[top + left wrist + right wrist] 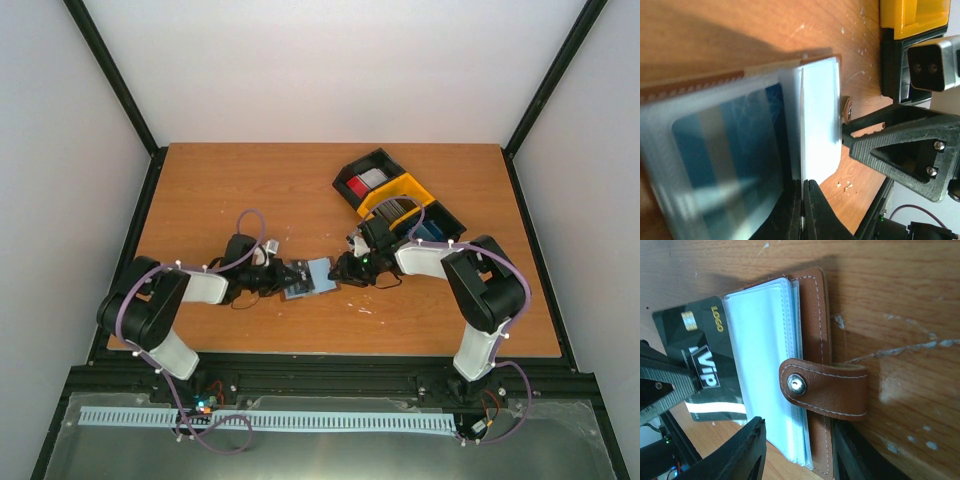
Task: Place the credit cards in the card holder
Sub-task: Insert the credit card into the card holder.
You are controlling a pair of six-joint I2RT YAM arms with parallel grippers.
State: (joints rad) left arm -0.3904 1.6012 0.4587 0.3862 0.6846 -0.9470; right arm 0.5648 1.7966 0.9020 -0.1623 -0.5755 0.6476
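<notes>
The brown leather card holder [314, 276] lies open on the table between my two grippers. In the right wrist view its tab clasp [825, 387] folds over the pale blue-grey sleeves [765, 365]. A dark grey credit card [695, 355] marked VIP sticks out from under the sleeves. My left gripper [803, 210] is shut on the VIP card. Beside it a bluish card [725, 150] shows through a clear sleeve. My right gripper [797, 457] is open, its jaws on either side of the holder's edge.
A black-and-yellow three-compartment tray [412, 184] stands at the back right with red/white [362, 183], dark [395, 212] and blue [430, 231] card stacks. Its yellow part [912, 15] is close beyond the holder. One of the right gripper's fingers [900, 150] is beside the sleeve.
</notes>
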